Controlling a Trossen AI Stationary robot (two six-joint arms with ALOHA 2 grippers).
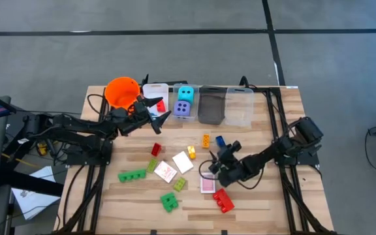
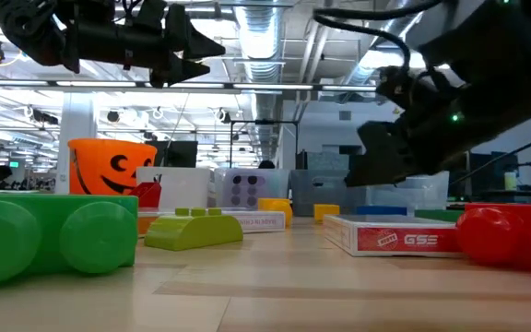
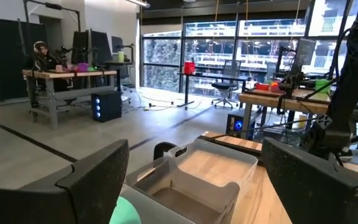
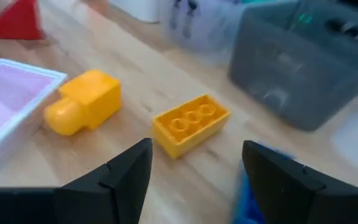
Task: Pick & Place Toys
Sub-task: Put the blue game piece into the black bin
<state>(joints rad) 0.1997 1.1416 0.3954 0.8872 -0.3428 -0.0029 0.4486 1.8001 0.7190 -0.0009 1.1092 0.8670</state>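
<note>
Two dark arms are seen over a wooden table (image 1: 260, 209) in the high view. The left gripper (image 1: 156, 112) is held at the upper centre-left of that frame, just beside the orange pumpkin-face bucket (image 1: 121, 91) and over the near edge of a clear bin (image 1: 155, 94) in which a red piece (image 1: 160, 106) lies; its fingers are spread wide and nothing is held between them, as is confirmed in the left wrist view, where bins, the table and the room beyond show between the two dark fingers. The right gripper (image 1: 222, 154) is placed right of centre in the high view, with its fingers parted and nothing pinched — in the right wrist view a yellow brick (image 4: 191, 123) is seen on the wood ahead of the gap, and a rounded yellow piece (image 4: 84, 101) lies beside a pink-backed card pack (image 4: 14, 99).

Several toys are scattered across the middle and lower part of the high view: a blue brick (image 1: 219, 140) just beside the right gripper, a small red brick (image 1: 156, 149), a long green brick (image 1: 132, 175), a green brick (image 1: 170, 202) and a larger red brick (image 1: 223, 200) towards the bottom edge. A cyan die (image 1: 185, 93) and a purple die (image 1: 183, 109) lie one behind the other in a second bin at the top centre; further bins — one of them dark — are lined up to the right of it.
</note>
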